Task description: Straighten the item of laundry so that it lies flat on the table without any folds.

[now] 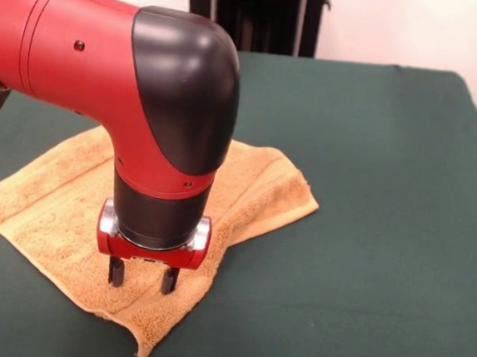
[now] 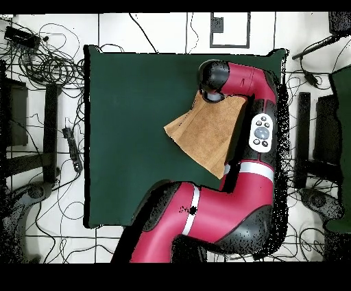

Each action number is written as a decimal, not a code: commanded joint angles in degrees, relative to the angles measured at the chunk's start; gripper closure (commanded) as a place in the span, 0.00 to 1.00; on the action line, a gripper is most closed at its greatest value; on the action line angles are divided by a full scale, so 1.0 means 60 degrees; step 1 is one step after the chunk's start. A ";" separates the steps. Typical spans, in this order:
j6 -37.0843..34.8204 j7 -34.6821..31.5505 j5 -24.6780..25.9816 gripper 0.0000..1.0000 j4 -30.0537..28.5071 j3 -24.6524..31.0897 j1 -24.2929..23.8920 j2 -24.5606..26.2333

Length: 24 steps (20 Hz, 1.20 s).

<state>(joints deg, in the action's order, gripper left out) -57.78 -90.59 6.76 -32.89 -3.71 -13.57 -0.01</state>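
The towel is taken as the landmark. It is seen lying on the green surface, toward the left half of it in the front view, and it is not yet flat: a layer appears to be folded over along its right side, where a raised edge runs down toward the near corner, and that near corner is curled slightly off the cloth.

The gripper is held upright directly above the near part of the towel, just inside the folded edge. The fingers are spread moderately apart, with nothing held between them; their tips are seen at or just above the terry pile, and contact cannot be confirmed from either view. In the overhead view the arm's head covers one corner region of the towel, so that part of the cloth is hidden.

This placement is judged to be chosen so that the doubled layer can be pinched near its free edge and drawn outward, away from the towel's centre. A grip through both layers is judged the main risk, since the whole towel would then be dragged rather than unfolded.
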 commanded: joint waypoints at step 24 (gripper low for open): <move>-0.1104 -0.0406 -0.0235 0.00 -0.2962 0.0387 0.0357 -0.2850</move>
<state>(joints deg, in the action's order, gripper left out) -58.17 -90.59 6.72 -42.92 -3.72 -13.33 -11.95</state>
